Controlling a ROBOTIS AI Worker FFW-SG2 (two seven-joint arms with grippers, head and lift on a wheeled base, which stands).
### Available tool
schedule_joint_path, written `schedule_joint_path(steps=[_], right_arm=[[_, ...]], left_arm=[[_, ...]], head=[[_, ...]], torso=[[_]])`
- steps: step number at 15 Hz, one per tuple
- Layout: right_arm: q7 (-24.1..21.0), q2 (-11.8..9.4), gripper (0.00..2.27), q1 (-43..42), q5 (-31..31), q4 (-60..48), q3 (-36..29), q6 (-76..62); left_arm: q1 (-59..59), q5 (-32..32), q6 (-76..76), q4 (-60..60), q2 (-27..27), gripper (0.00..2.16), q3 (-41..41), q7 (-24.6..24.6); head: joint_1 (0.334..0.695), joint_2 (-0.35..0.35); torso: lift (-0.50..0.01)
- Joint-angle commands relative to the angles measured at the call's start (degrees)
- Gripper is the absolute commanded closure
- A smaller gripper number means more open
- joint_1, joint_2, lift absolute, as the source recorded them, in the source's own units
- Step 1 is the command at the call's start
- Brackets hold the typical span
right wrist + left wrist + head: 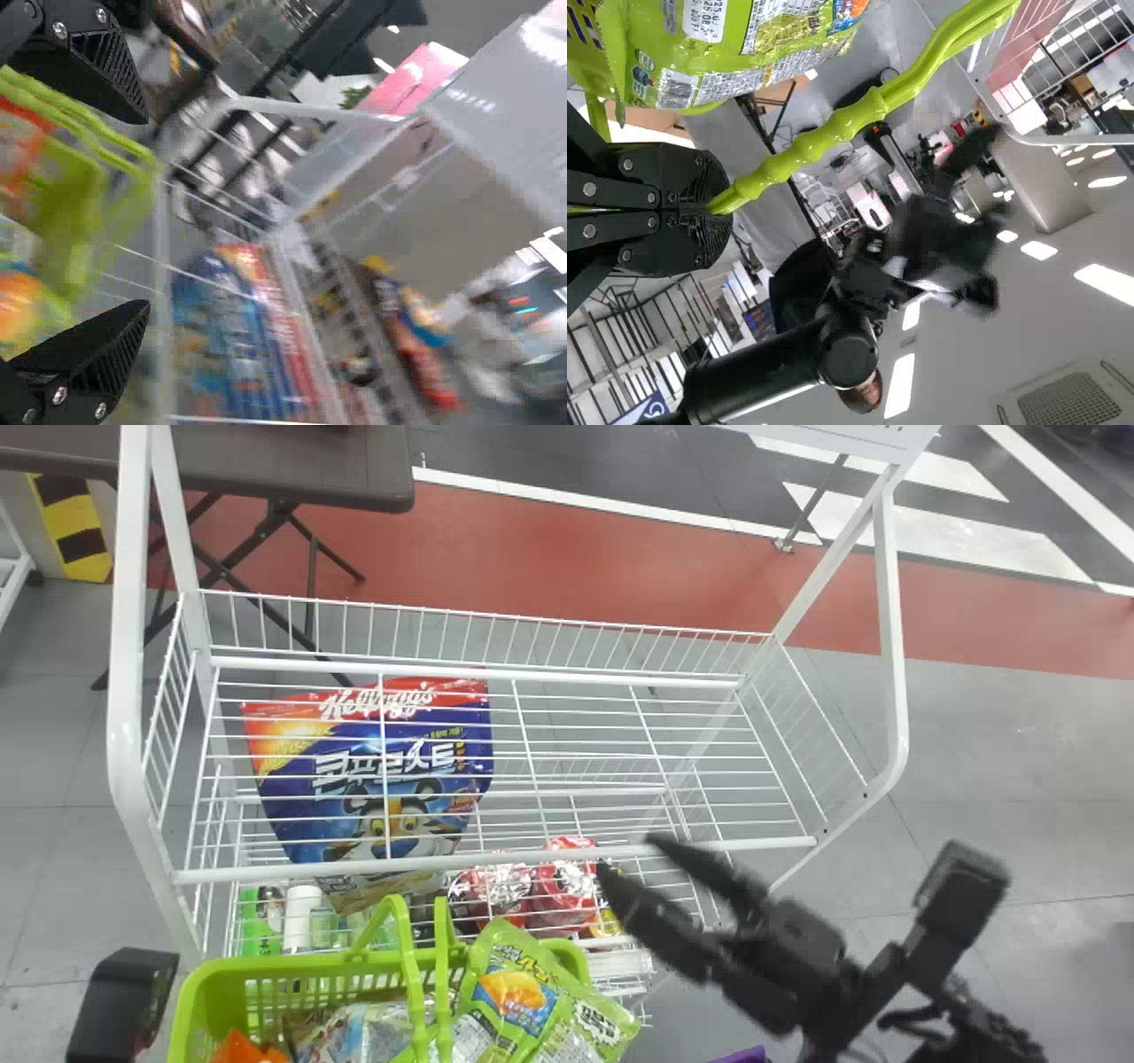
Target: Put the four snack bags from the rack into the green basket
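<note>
Green basket (213, 1005), near left, holds labelled bags (518, 996); left gripper (713, 211) pinches its handle (864, 115). Right gripper (627, 854), near right, has fingers spread. Rack's (532, 856) far left bears a white-lettered blue bag (306, 808).

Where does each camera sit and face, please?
Head view: robot's head, facing forward and down at the rack; right gripper, part of left arm.
Left wrist view: left wrist, facing along left gripper at basket handles; right arm beyond.
Right wrist view: right wrist, facing between right gripper's fingers at rack and basket handles.
All three share the basket handles.
</note>
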Motion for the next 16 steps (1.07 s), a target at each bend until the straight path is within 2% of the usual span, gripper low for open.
schedule_joint_path(steps=[1, 2, 3, 4, 16], right_arm=[[-10.2, 0.1, 0.08, 0.7, 10.5, 0.5, 7.5, -20.4], [-17.4, 0.1, 0.08, 0.7, 14.2, 0.5, 10.7, -21.3], [-21.4, 0.1, 0.08, 0.7, 17.2, 0.8, 13.4, -21.3], [-22.5, 0.1, 0.08, 0.7, 18.1, 1.6, 14.7, -21.1], [-23.3, 0.1, 0.09, 0.7, 16.5, 3.1, 15.4, -18.5]], left_arm=[[0.2, 0.0, -0.2, 0.1, 0.0, 2.06, 0.0, 0.1], [0.3, 0.0, -0.2, 0.1, 0.1, 2.06, 0.0, 0.0], [0.5, 0.0, -0.2, 0.2, 0.1, 2.06, 0.0, -0.1], [0.7, 0.0, -0.5, 0.1, 0.1, 2.06, 0.0, -0.2], [1.2, 0.0, -0.7, -0.4, 0.3, 2.06, 0.1, -0.6]], head=[[0.695, -0.350], [0.695, -0.350], [0.695, -0.350], [0.695, -0.350], [0.695, -0.350]], torso=[[-0.006], [-0.006], [-0.006], [-0.006], [-0.006]])
